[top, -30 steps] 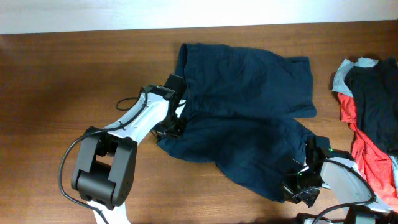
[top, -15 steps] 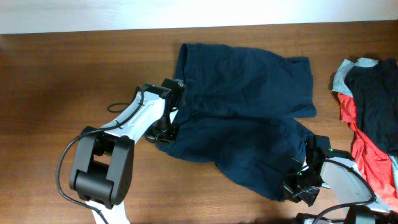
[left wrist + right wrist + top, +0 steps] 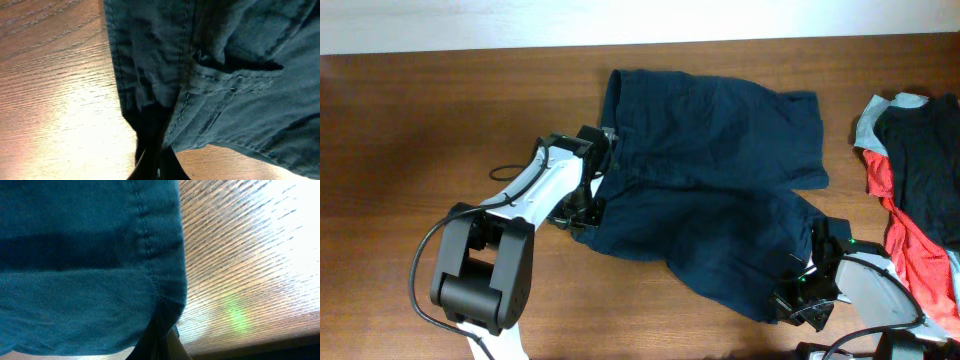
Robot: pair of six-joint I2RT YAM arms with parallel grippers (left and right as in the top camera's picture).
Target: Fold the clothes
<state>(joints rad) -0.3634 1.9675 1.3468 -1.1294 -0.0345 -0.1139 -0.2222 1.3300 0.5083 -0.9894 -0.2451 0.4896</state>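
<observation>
Both arms low: left hand (image 3: 583,207) pinches shorts (image 3: 720,150) at waistband, right hand (image 3: 798,300) at hem

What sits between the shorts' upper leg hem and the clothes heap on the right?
Only bare wooden table, seen in the overhead view; the shorts and the heap do not touch.

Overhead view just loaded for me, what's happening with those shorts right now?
Both arms grip the navy shorts, which lie spread out on the wooden table. The left gripper pinches the waistband edge on the left; the right gripper pinches the near leg's hem corner. No fold is made yet. A heap of other clothes sits at the right edge.
</observation>
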